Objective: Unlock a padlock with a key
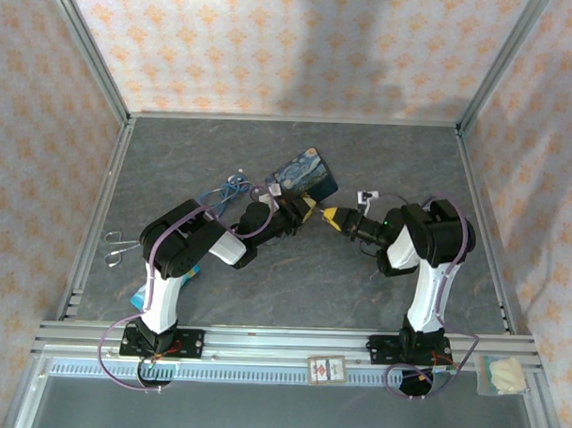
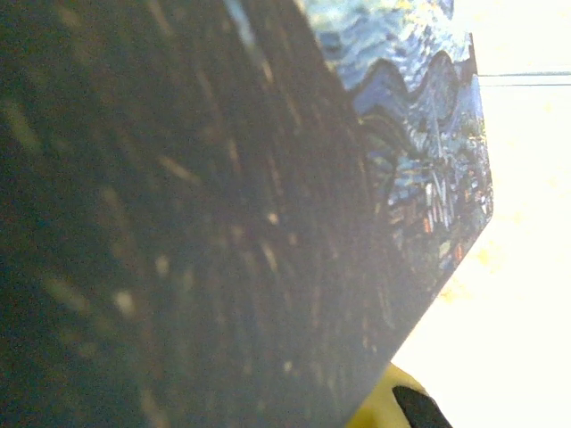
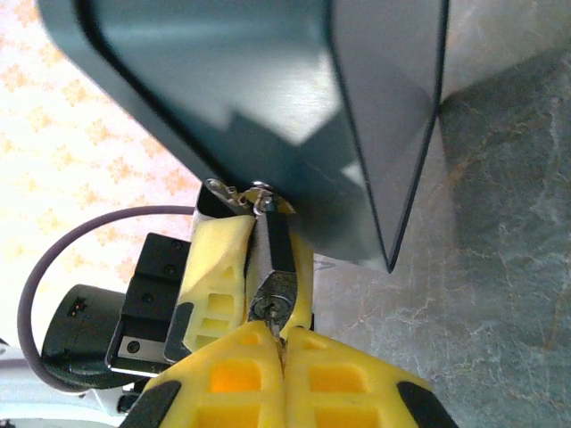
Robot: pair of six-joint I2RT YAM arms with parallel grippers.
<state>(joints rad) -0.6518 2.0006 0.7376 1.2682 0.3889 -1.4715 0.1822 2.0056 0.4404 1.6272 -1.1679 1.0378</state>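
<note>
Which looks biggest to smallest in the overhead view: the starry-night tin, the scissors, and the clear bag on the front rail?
1. Starry-night tin, largest even though it is partly covered.
2. Clear bag.
3. Scissors: thin, but its span is close to the bag's, so the order of these two is unsure.

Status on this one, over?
Left end effector shut on small black metal padlock. Right end effector shut, tips at its keyhole; key hidden. Blue-and-yellow painted tin right beside.
</note>
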